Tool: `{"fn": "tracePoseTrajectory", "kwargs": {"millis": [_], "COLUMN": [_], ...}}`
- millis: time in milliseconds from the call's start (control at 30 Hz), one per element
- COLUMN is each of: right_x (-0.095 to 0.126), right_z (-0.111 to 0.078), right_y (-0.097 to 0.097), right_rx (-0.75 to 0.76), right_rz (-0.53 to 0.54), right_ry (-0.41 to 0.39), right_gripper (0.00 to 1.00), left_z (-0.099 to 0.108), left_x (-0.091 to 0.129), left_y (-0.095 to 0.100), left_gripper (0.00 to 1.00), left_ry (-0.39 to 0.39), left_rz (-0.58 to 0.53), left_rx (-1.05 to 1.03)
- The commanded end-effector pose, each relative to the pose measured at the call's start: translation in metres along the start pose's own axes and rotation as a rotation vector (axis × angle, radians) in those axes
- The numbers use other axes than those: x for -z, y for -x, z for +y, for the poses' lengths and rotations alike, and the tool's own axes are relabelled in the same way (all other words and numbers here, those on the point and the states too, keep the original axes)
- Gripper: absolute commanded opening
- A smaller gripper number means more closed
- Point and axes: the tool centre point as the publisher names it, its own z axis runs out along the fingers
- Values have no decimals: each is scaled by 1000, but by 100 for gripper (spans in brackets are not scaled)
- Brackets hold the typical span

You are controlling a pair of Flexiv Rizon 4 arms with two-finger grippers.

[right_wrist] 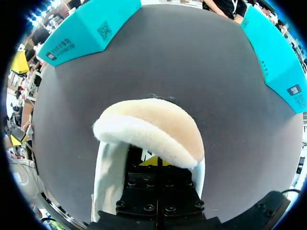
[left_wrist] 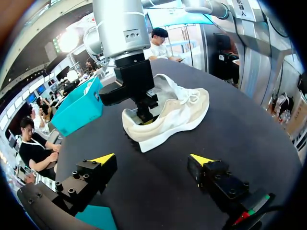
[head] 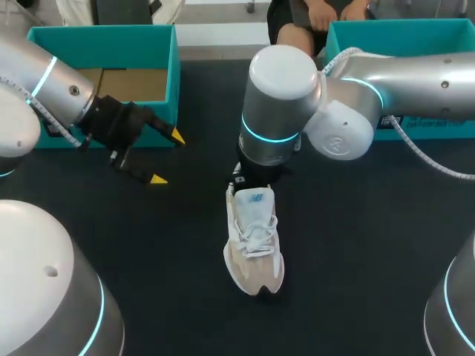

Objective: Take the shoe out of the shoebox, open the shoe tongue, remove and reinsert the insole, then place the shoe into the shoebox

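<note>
A white and beige sneaker (head: 254, 245) lies on the black table, toe toward the front edge. My right arm reaches over its heel. The right gripper (left_wrist: 144, 116) dips into the shoe's opening near the heel, and the white tongue stands up in front of it. From the right wrist, that gripper (right_wrist: 154, 162) is shut, its yellow tips together inside the shoe, behind the beige heel with its white padded collar (right_wrist: 153, 129). Whether they pinch anything is hidden. My left gripper (head: 167, 157) hangs open and empty left of the shoe. Its fingers (left_wrist: 103, 159) point at the shoe (left_wrist: 182, 112) from a short way off.
A teal shoebox (head: 167, 44) with a cardboard floor stands at the back left, just behind my left gripper. A second teal box (head: 415, 33) is at the back right, behind my right arm. Both show beyond the shoe as a box (right_wrist: 91, 28) and a box (right_wrist: 278, 57).
</note>
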Motion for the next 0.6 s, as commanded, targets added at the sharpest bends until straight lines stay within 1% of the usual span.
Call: {"fn": "tracePoseTrajectory", "kwargs": {"millis": [33, 200, 333, 433, 600], "right_x": [3, 20, 23, 21, 8], "right_z": [1, -3, -8, -15, -18], "right_y": [-4, -7, -7, -6, -4], "right_rx": [10, 23, 32, 20, 27], "right_rz": [-17, -43, -53, -51, -40], "right_ry": [-3, 1, -4, -3, -9], "right_gripper": [0, 0, 0, 0, 0], "left_z": [-1, -1, -1, -1, -1], "left_x": [0, 0, 0, 0, 0], "left_y": [0, 0, 0, 0, 0], "left_gripper": [100, 100, 100, 100, 100], "left_ry": [4, 4, 4, 4, 4], "left_rz": [1, 1, 1, 1, 1], "left_rx": [0, 0, 0, 0, 0]}}
